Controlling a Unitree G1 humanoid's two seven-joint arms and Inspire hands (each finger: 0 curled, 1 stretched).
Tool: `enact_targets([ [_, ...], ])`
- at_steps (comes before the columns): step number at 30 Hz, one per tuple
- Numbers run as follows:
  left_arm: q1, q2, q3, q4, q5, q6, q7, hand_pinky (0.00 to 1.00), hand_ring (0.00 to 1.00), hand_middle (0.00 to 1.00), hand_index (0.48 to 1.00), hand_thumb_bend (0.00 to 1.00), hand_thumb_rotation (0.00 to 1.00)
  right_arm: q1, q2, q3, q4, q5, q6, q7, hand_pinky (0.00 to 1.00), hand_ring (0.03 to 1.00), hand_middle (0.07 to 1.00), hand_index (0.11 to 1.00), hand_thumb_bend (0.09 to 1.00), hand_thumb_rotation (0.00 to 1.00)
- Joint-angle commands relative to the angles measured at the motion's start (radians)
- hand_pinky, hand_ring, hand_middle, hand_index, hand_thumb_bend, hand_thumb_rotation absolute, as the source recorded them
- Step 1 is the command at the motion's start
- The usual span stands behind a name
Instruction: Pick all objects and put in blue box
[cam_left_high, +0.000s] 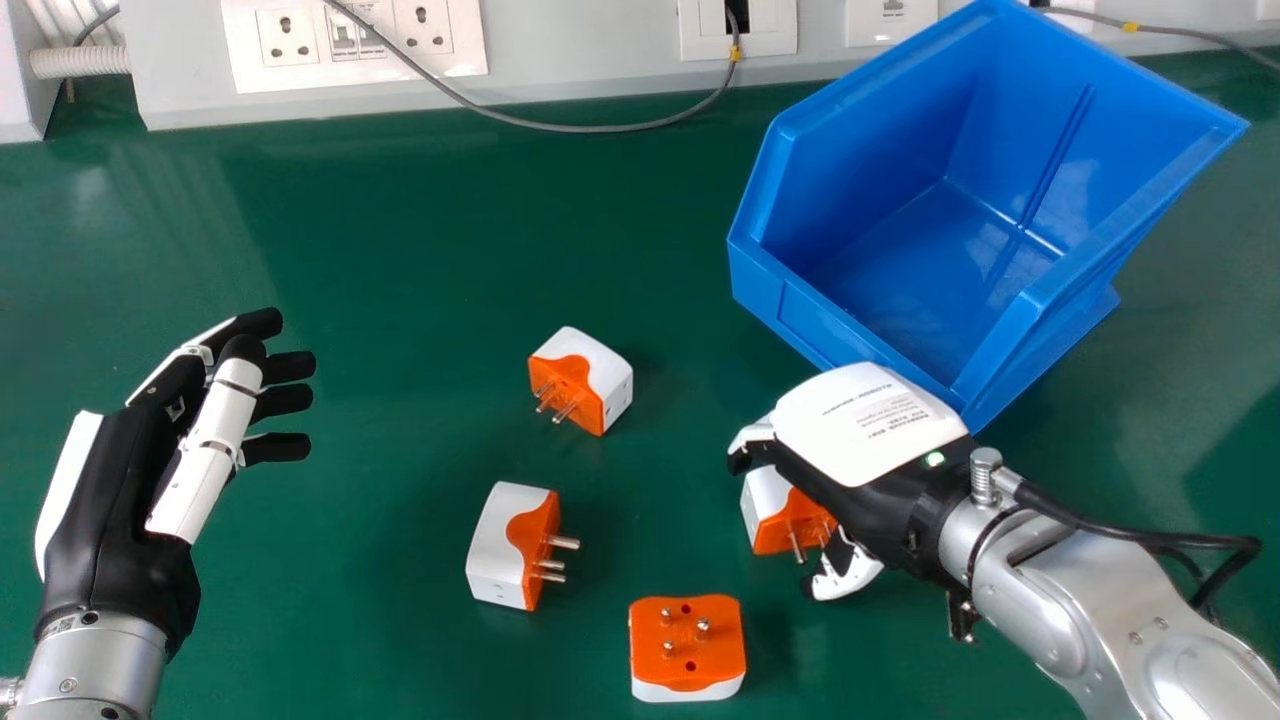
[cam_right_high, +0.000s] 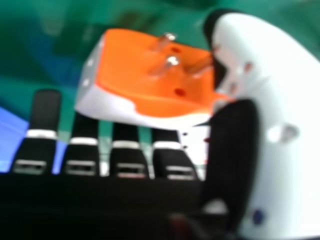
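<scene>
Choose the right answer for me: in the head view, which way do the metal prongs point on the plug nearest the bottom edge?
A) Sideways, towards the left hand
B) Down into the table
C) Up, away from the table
C: the plug shows its orange face on top, with its prongs standing up from it.

Right hand (cam_left_high: 860, 430) is covering part of the plug (cam_left_high: 768, 522) beneath it, plus a bit of box (cam_left_high: 800, 312). Its back is hiding most of its fingers; print there is showing too small to read. Both forearms are running out of head view. Right hand view: thumb (cam_right_high: 280, 90) is blocking one plug end.
</scene>
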Motion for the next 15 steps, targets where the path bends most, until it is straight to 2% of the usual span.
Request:
enact_targets([
  [1,-0.006,0.001,0.003,-0.015,0.004,-0.014,0.004,0.63,0.74,0.74,0.801,0.31,0.73,-0.035,-0.007,-0.001,0.003,0.001,-0.005,-0.005,0.66,0.8,0.816,0.768,0.37,0.0],
  [15,-0.005,0.002,0.005,-0.03,0.0,0.001,0.006,0.63,0.74,0.74,0.8,0.31,0.73,-0.048,-0.023,0.009,0.021,0.008,-0.006,0.011,0.66,0.79,0.81,0.762,0.334,0.0],
])
